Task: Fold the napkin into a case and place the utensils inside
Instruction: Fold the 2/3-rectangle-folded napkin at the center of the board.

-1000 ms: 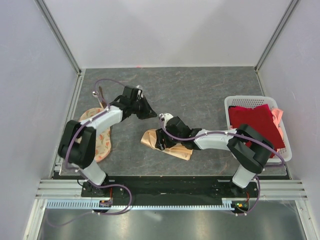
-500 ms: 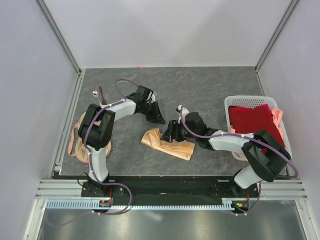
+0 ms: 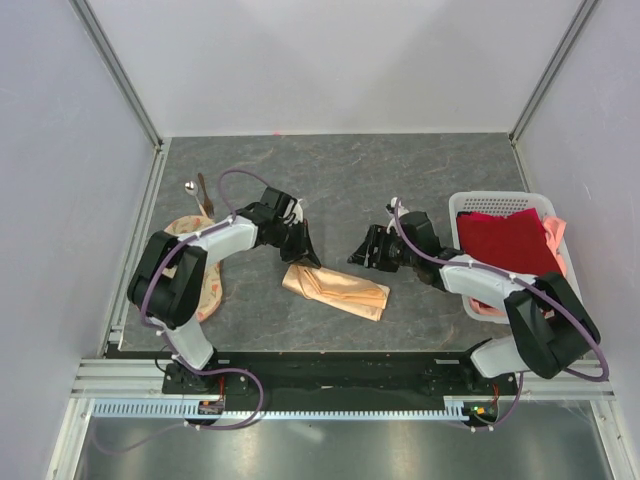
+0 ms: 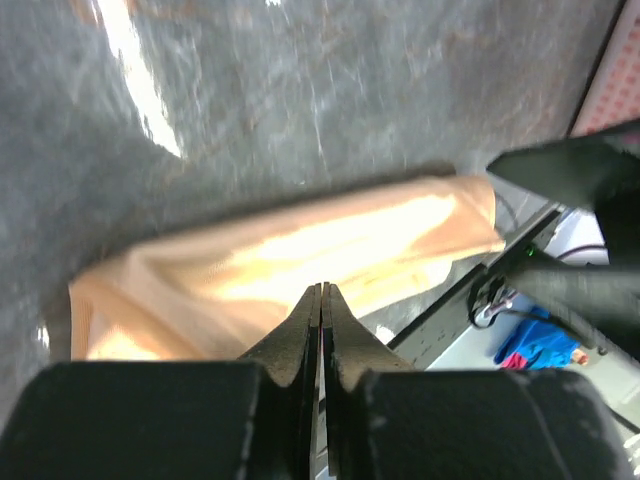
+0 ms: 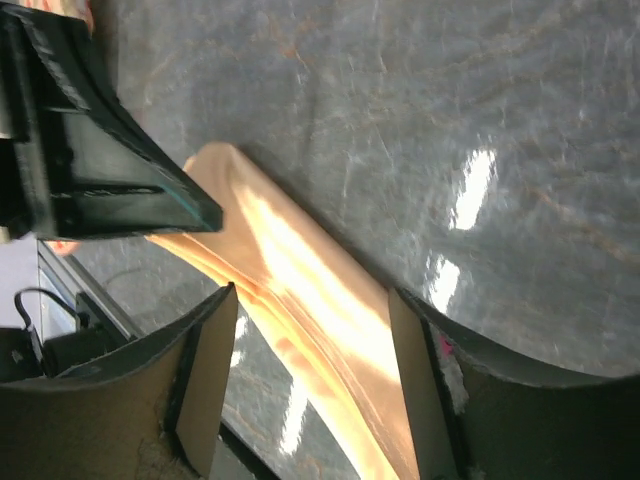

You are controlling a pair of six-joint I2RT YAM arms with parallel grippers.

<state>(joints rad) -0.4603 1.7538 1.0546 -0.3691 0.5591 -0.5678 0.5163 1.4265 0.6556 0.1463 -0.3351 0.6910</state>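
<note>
Napkin (image 3: 335,291) lies folded into a narrow peach-orange oblong on the dark mottled table (image 3: 430,175), toward its near side. Soft, light, slightly shiny, likely slippery; pinch a layered edge, though which end opens is hard to see. At its left end the left gripper (image 3: 311,260) hangs pressed together, empty; the right gripper (image 3: 357,256) gapes empty beyond. Farthest back: shiny spoon (image 3: 190,187), brown stick (image 3: 203,192).

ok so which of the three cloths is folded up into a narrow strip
The plain peach-orange napkin, mid-table. The dark red cloth lies loose in the white lattice basket; the cream printed cloth lies spread out at the left.
</note>
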